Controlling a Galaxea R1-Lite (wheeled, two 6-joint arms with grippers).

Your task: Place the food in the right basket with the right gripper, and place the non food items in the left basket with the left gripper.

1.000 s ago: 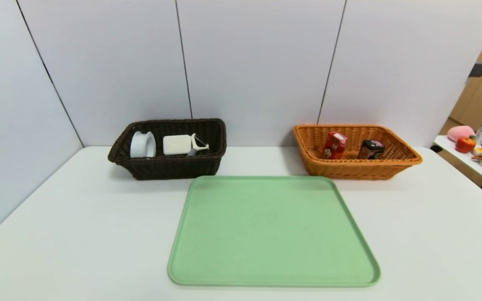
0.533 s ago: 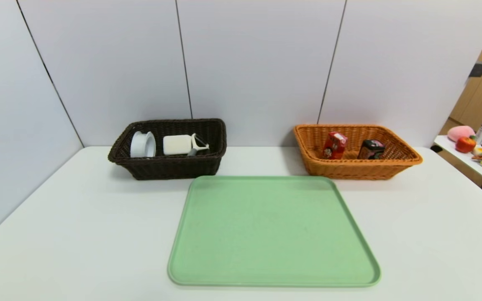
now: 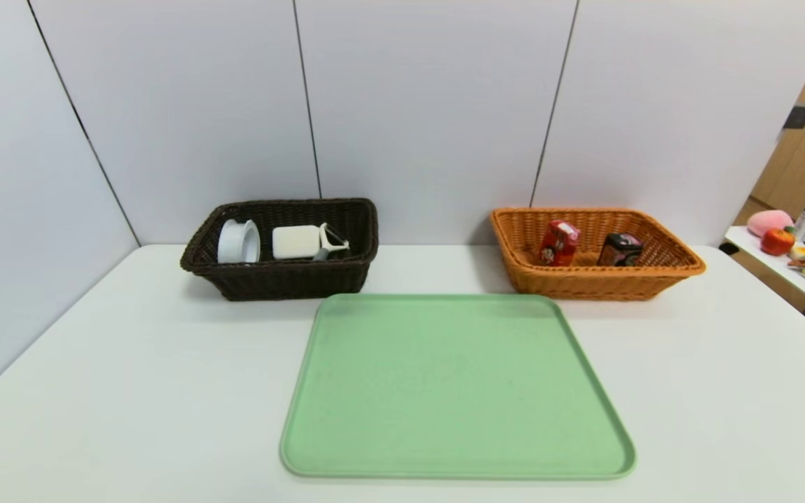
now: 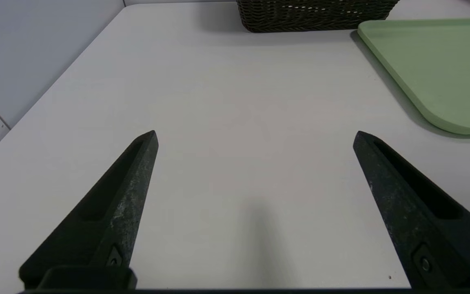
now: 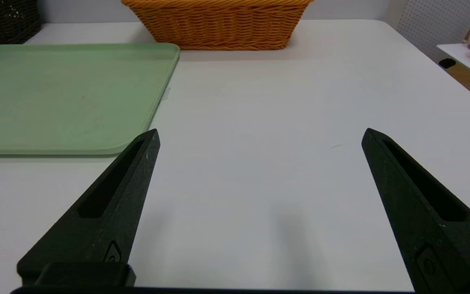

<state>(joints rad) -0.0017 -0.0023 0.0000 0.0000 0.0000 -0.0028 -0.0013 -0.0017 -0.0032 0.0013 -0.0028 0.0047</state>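
The red carton (image 3: 558,243) and the black carton (image 3: 620,250) stand inside the orange-tan right basket (image 3: 661,278). The white disc case (image 3: 237,241), the white block (image 3: 295,242) and the white peeler (image 3: 332,242) lie in the dark brown left basket (image 3: 284,279). The thin white pen is hidden. Neither arm shows in the head view. My left gripper (image 4: 255,134) is open and empty, low over bare table near the front left. My right gripper (image 5: 259,132) is open and empty, low over bare table near the front right.
A green tray (image 3: 455,384) lies bare in the middle of the white table (image 3: 130,391); its edge shows in both wrist views (image 4: 435,61) (image 5: 55,90). A side table (image 3: 804,276) with fruit and toys stands at the far right. Wall panels close the back and left.
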